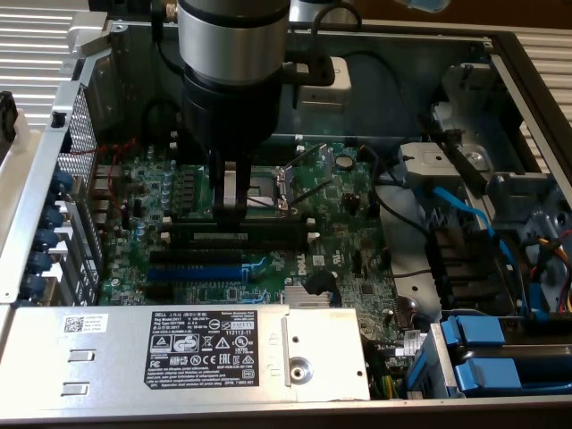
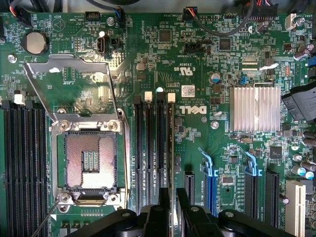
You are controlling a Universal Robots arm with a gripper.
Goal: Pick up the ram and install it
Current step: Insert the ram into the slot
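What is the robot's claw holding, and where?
Cannot tell: the gripper sits at the top edge of the long, thin, dark green circuit-board stick, which stands upright.

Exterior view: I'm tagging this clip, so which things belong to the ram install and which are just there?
Job: ram, pincer, black memory slots.
Just there: CPU socket, blue slot, heatsink, power supply.

The hand (image 1: 233,217) hangs just over the ram (image 1: 268,234), set lengthwise on the green motherboard (image 1: 349,241).
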